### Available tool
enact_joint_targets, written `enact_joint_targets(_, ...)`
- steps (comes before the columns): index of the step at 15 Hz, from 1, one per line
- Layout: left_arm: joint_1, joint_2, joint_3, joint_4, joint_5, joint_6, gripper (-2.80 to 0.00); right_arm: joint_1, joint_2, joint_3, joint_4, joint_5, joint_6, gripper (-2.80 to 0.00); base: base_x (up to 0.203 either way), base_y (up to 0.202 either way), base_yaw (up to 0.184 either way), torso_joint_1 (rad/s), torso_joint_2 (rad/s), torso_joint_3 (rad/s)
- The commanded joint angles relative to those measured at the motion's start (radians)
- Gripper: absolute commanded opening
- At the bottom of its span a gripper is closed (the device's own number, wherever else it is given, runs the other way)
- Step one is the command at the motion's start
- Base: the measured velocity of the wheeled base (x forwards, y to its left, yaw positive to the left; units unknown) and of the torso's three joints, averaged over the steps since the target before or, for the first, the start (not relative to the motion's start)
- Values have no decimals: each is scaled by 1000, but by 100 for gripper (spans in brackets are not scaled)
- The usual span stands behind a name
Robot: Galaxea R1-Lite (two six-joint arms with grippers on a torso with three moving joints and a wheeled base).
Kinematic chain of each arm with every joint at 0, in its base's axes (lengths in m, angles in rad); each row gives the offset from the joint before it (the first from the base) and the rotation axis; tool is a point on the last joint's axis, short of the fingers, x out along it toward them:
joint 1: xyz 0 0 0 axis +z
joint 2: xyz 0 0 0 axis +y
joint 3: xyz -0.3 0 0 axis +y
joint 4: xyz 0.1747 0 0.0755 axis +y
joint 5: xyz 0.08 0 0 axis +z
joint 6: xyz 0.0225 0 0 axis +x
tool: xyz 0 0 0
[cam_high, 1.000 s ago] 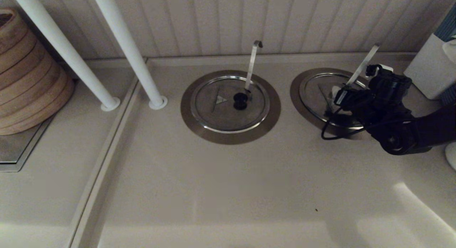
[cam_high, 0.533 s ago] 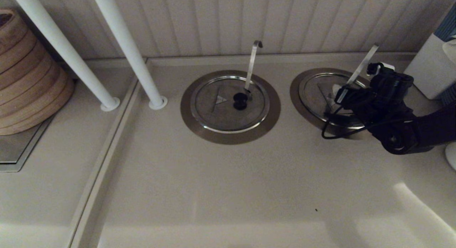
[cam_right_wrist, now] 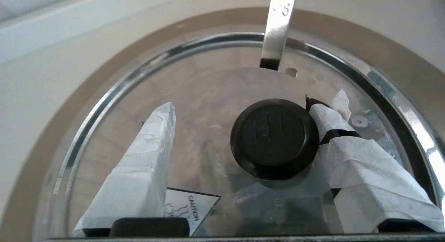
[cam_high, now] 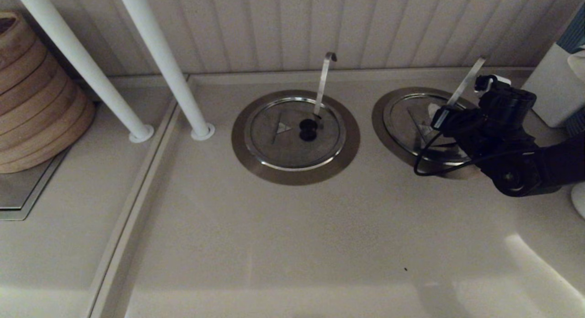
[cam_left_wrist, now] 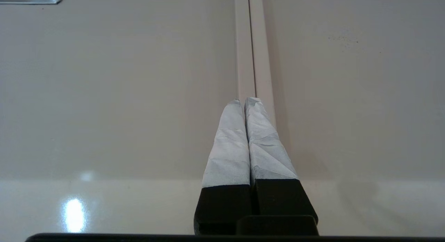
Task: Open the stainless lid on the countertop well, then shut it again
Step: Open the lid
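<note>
Two taped fingers of your right gripper [cam_right_wrist: 240, 111] stand wide apart, gripping nothing; between them sits the round flat stainless lid [cam_right_wrist: 208, 137], its black knob [cam_right_wrist: 274, 137] touching one finger

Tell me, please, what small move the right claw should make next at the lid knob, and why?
Probably shift sideways to centre on the black knob, then close. The right claw is open above the stainless lid, which sits flat in the countertop well. One finger touches the knob's side; the other stands well clear. Closing now might push the knob rather than grip it. The left claw rests shut, away.
</note>
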Motion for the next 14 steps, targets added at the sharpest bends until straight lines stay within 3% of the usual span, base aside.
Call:
enact_joint_targets(1,0,1,0,0,1,-1,-280,2,-15,2,-5,-1,2,0,0,0,0,0,0,0)
enact_joint_targets(14,0,1,0,0,0,-1,-280,58,-61,28,-5,-7,2,0,0,0,0,0,0,0)
